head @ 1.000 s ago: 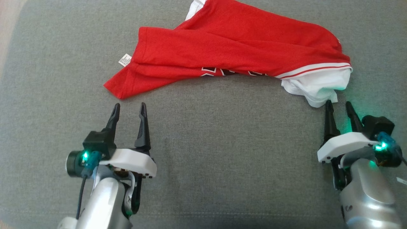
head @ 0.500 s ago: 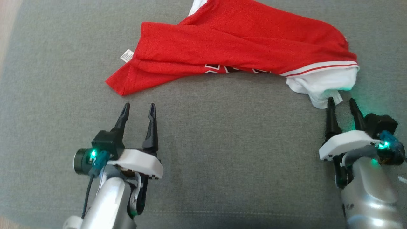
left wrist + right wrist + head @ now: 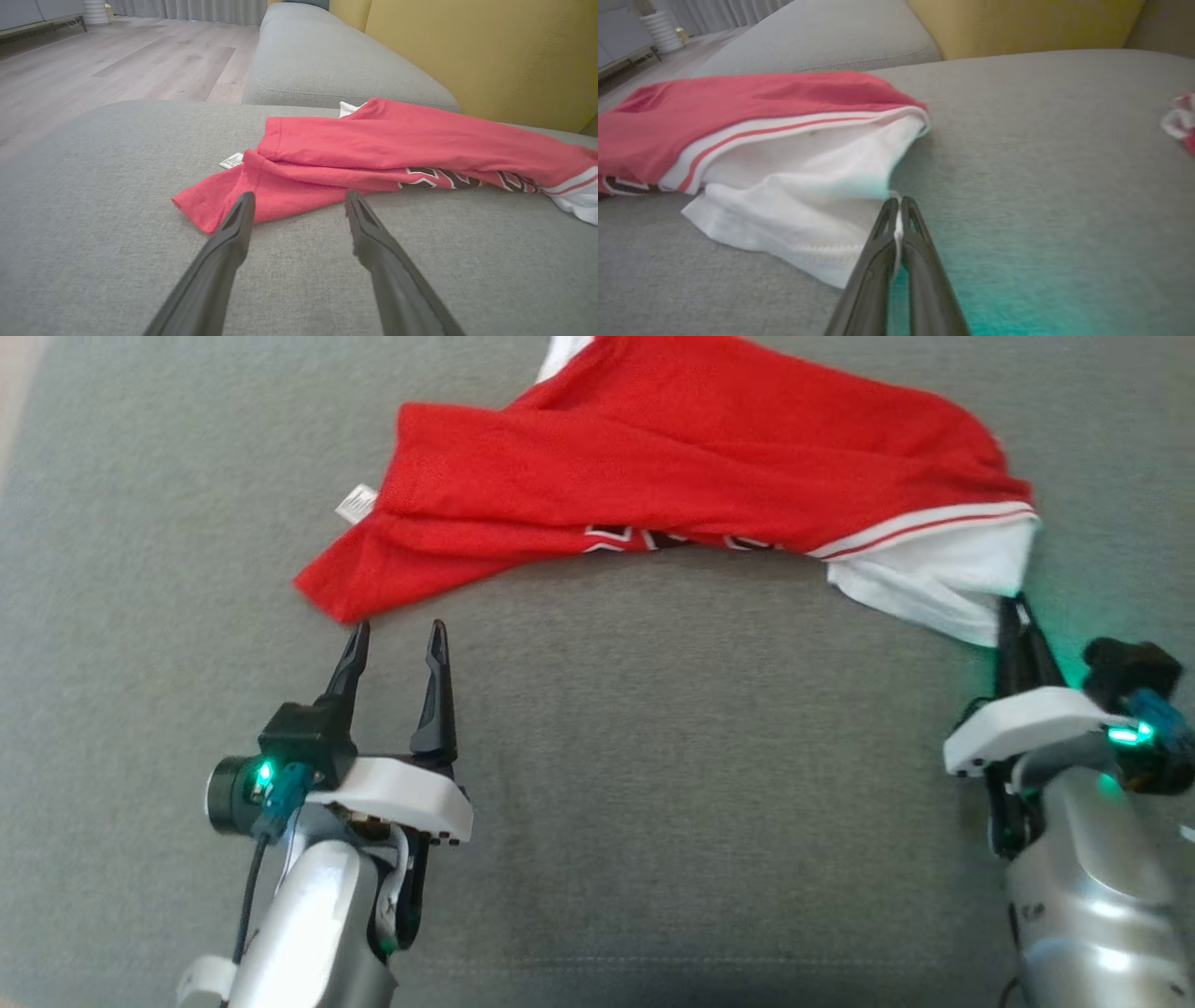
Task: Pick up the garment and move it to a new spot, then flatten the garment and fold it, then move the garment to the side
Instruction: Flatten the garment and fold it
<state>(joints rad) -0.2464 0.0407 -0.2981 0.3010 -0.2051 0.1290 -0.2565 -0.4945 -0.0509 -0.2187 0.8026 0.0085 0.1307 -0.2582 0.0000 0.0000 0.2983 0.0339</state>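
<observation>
The garment (image 3: 691, 476), a red jersey with a white sleeve and striped trim, lies crumpled across the grey cushion (image 3: 653, 784). Its white hem label (image 3: 355, 504) sticks out at the left. My right gripper (image 3: 1016, 609) is shut on the edge of the white sleeve (image 3: 808, 205); a thin white strip of cloth shows between its fingers (image 3: 896, 224). My left gripper (image 3: 397, 639) stands open just short of the red hem corner (image 3: 201, 214), its fingertips (image 3: 243, 205) at the cloth's edge, nothing between them.
A yellow backrest (image 3: 490, 51) rises behind the garment. A second grey cushion (image 3: 327, 60) lies beyond, with wooden floor (image 3: 117, 60) to its left. Another red-and-white cloth (image 3: 1181, 121) shows at the right edge of the right wrist view.
My right gripper moved forward and closed on the white sleeve's edge. My left gripper crept closer to the red hem corner, still open.
</observation>
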